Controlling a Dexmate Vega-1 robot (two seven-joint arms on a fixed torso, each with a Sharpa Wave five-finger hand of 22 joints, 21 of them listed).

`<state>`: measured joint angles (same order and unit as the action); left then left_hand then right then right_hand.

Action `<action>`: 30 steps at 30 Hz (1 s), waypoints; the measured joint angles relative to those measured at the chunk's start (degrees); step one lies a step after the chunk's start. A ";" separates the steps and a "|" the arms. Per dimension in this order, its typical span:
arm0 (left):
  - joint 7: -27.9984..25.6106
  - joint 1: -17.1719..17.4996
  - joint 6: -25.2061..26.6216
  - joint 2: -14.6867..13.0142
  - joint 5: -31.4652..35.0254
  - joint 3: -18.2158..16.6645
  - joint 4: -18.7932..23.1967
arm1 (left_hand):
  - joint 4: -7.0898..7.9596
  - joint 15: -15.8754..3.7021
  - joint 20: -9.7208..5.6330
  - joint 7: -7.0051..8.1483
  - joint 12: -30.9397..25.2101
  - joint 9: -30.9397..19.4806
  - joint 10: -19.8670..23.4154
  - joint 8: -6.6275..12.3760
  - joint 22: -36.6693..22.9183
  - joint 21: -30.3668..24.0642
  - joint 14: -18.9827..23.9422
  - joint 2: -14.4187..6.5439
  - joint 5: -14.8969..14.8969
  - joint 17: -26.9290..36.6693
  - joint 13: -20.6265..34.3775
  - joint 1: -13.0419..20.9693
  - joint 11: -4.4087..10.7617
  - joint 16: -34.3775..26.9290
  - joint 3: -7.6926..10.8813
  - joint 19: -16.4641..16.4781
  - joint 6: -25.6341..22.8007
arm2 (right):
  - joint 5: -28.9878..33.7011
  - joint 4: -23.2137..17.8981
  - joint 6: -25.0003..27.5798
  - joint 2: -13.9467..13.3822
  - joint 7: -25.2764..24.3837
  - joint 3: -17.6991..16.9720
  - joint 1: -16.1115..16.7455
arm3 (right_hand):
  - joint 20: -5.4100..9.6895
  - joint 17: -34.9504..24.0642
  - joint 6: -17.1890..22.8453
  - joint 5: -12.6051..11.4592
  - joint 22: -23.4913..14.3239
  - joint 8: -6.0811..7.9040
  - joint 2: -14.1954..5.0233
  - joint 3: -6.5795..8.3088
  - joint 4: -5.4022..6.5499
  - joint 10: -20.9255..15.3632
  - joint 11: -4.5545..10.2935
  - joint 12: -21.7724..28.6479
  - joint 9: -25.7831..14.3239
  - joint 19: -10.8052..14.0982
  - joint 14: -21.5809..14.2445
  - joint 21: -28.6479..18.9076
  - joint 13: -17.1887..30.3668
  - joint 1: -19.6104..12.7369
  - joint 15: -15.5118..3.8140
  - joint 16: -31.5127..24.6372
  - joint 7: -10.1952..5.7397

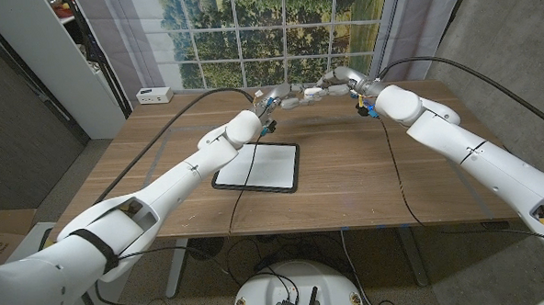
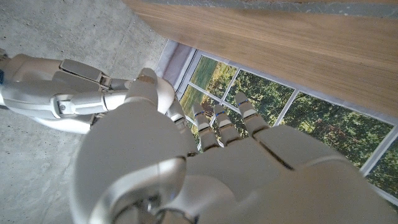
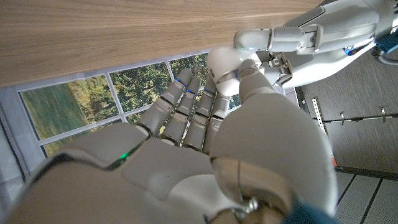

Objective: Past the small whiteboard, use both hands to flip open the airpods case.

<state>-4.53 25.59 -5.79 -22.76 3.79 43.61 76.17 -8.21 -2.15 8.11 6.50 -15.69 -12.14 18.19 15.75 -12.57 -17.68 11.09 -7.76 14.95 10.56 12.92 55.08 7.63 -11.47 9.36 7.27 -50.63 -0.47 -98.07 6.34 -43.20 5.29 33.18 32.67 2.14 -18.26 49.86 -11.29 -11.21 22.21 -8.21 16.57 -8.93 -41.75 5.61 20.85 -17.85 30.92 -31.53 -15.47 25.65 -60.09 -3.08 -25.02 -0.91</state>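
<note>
Both robot hands meet in the air above the far side of the wooden surface [image 1: 365,181], beyond the small whiteboard [image 1: 258,167]. The left hand [image 1: 277,98] and right hand [image 1: 329,83] face each other with fingertips touching or nearly so. The wrist views show the palm and thumb sides of the left hand [image 2: 205,168] and right hand [image 3: 186,155], fingers curled forward; whether they hold anything cannot be told. The airpods case, if between them, is hidden. A white box [image 1: 154,96] sits at the surface's far left corner.
</note>
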 measured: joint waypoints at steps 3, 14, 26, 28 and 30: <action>-0.78 0.39 -0.48 0.24 -0.01 -0.15 -0.18 | 0.23 -0.03 -0.12 -1.48 -0.35 0.01 1.31 0.00 -0.10 -0.38 0.82 -0.32 -0.38 0.00 -0.15 0.68 0.70 -0.40 0.55 0.14 -1.48 | -0.11 0.00 0.08 -0.11 0.52 0.17 -0.21 | -0.01 0.00 0.00 0.00 -0.01 0.00 0.01 -0.25 0.10 0.00 0.00 -0.24 0.00 0.00 0.01 0.00 0.00 -0.01 -0.01 0.17 0.00; -3.43 1.57 -0.82 0.45 1.28 -0.42 0.68 | 0.09 -0.20 -0.33 -2.19 -0.45 0.00 2.95 0.00 -0.34 -1.19 1.81 -1.32 -0.44 0.00 -0.14 1.67 1.73 -0.62 1.34 1.16 -2.13 | -2.13 0.02 1.71 -1.14 5.34 0.59 -2.04 | -0.02 -0.26 -0.02 0.01 0.03 -0.02 0.43 -0.95 0.79 1.14 0.11 -0.93 0.00 0.01 0.18 -0.01 0.00 0.64 0.18 0.18 -0.02; -4.58 2.09 0.30 -0.08 3.30 -0.12 2.14 | 0.09 0.12 -0.02 -3.06 -0.45 0.00 3.01 0.00 -0.36 -1.19 2.12 -1.69 -0.61 -0.01 -0.14 2.50 1.78 -0.62 1.35 1.47 -2.45 | -4.84 1.12 4.52 -2.39 13.87 2.25 -6.51 | -1.20 -0.73 -1.34 0.43 0.17 -2.77 -2.68 -1.78 6.46 5.55 -0.20 -2.96 -3.76 -3.12 4.21 0.50 0.43 9.01 0.36 2.17 -1.34; -4.60 2.09 0.48 -0.09 3.49 -0.09 2.20 | -0.08 0.11 -0.02 -3.06 -0.45 0.00 3.00 0.00 -0.36 -1.42 2.12 -1.69 -0.65 -0.01 -0.14 2.50 1.78 -0.62 1.52 1.47 -2.46 | -4.90 1.32 4.61 -2.52 14.20 2.51 -7.10 | -1.31 -0.78 -1.34 0.44 0.14 -3.26 -3.13 -1.64 7.51 5.85 -0.51 -3.07 -6.43 -3.39 4.29 0.72 0.54 10.38 0.43 2.59 -1.35; -4.60 2.09 0.72 -0.09 3.73 -0.09 2.20 | -0.16 0.11 -0.02 -3.05 -0.45 -0.01 3.00 0.00 -0.36 -1.42 2.12 -1.54 -0.65 0.13 -0.14 2.65 1.78 -0.62 1.59 1.47 -2.46 | -4.90 1.65 4.61 -2.63 14.20 2.89 -7.85 | -1.19 -0.93 -1.56 0.43 0.13 -3.62 -3.33 -1.32 8.68 6.49 -0.42 -3.28 -6.50 -3.92 4.81 0.90 0.58 11.68 0.34 2.61 -1.57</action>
<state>-9.13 27.69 -5.07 -22.85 7.52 43.53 78.37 -8.37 -2.04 8.09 3.45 -16.14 -12.14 21.20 15.74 -12.94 -19.10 13.22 -9.30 14.30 10.69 12.78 57.73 9.42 -12.09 10.96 8.74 -53.09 -5.37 -96.43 10.96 -45.83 19.50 36.07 24.82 0.95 -19.20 48.30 -10.85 -11.08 18.59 -11.54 15.24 -0.25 -35.25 5.19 17.57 -24.35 27.00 -26.72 -14.58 26.23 -48.41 -2.74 -22.41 -2.48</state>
